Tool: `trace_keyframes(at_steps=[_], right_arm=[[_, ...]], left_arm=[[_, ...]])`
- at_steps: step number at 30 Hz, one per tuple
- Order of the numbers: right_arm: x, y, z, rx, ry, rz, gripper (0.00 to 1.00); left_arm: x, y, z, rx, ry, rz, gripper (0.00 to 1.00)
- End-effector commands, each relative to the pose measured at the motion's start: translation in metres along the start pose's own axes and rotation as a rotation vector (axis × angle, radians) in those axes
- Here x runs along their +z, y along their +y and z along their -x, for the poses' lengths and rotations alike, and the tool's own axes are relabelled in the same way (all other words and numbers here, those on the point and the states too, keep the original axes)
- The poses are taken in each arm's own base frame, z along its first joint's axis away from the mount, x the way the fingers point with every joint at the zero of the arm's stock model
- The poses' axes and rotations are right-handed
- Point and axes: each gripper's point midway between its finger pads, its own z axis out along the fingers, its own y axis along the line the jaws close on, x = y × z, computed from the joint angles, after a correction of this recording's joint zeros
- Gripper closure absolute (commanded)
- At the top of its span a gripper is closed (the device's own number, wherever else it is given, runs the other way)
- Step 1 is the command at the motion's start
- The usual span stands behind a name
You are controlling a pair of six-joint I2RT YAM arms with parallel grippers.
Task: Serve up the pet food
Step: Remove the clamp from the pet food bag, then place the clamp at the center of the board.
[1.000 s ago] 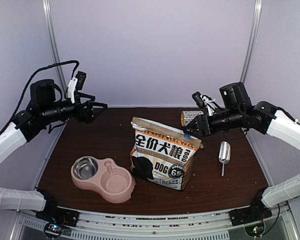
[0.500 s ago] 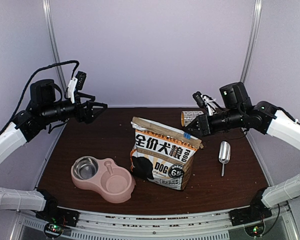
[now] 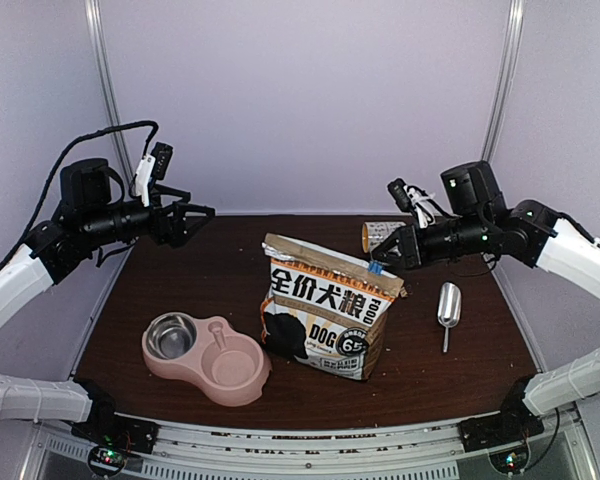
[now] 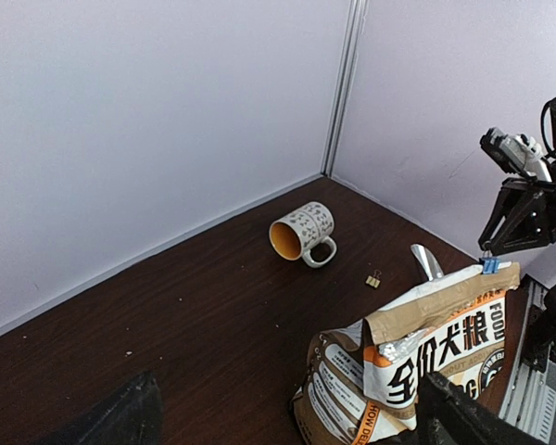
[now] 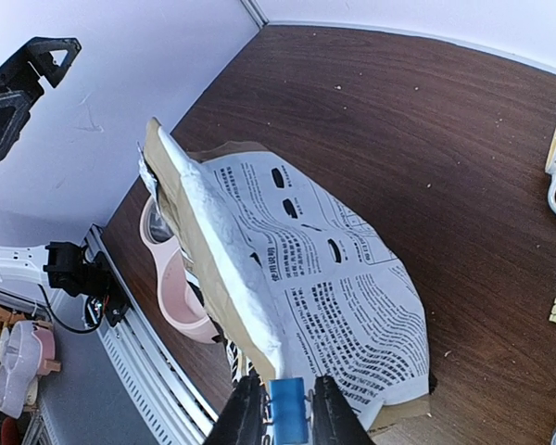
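My right end effector point(image 3: 382, 261) is clamped shut on a small blue clip point(image 5: 287, 411) at the top corner of the dog-food bag point(image 3: 325, 318). The arm reaches in from my right with the forearm nearly level. The wrist is held above the worktop point(image 3: 210, 280), and the fingers point(image 5: 246, 419) angle down at the bag's folded rim. My left end effector point(image 3: 202, 213) hangs high and well apart from the bag on an arm stretched almost level, its fingers point(image 4: 120, 417) spread wide with nothing between them. The bag stands upright just beneath my right end effector with its mouth folded over, so the pet food is inside it and hidden from me. My right wrist view cuts the clip off at the bottom edge, so I cannot tell whether it bites the paper. A silver scoop point(image 3: 448, 305) lies on the worktop below that end effector, and a mug point(image 4: 301, 232) lies on its side beyond it. The pink double bowl point(image 3: 235, 392) sits past the bag, largely hidden behind it from my right wrist.
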Motion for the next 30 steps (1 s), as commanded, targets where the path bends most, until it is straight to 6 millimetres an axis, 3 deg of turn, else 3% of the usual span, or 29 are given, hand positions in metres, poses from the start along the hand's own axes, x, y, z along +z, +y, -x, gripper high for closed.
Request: trace_keyframes(at_steps=[1,5,10,20,26,30], right_arm=[[-0.031,-0.001,0.035,-0.05,-0.116,-0.075,0.81],[-0.044,-0.009,0.052,-0.065,-0.164,-0.111,0.8],[-0.04,-0.048,0.052,-0.035,-0.182,-0.218,0.8],[0.024,-0.148,-0.011,0.082,-0.097,-0.463,0.79],[0.058,-0.198,-0.041,0.188,-0.058,-0.516,0.79],[0.073,-0.219,-0.055,0.225,-0.03,-0.562,0.79]], left_arm=[[0.0,-0.001,0.007,0.015,-0.03,-0.006,0.02],[0.0,-0.001,0.007,0.015,-0.031,-0.005,0.02],[0.0,-0.001,0.008,0.016,-0.033,-0.006,0.02],[0.0,-0.001,0.007,0.015,-0.032,-0.008,0.02],[-0.001,-0.001,0.008,0.016,-0.035,-0.006,0.02],[-0.001,-0.001,0.008,0.016,-0.033,-0.004,0.02]])
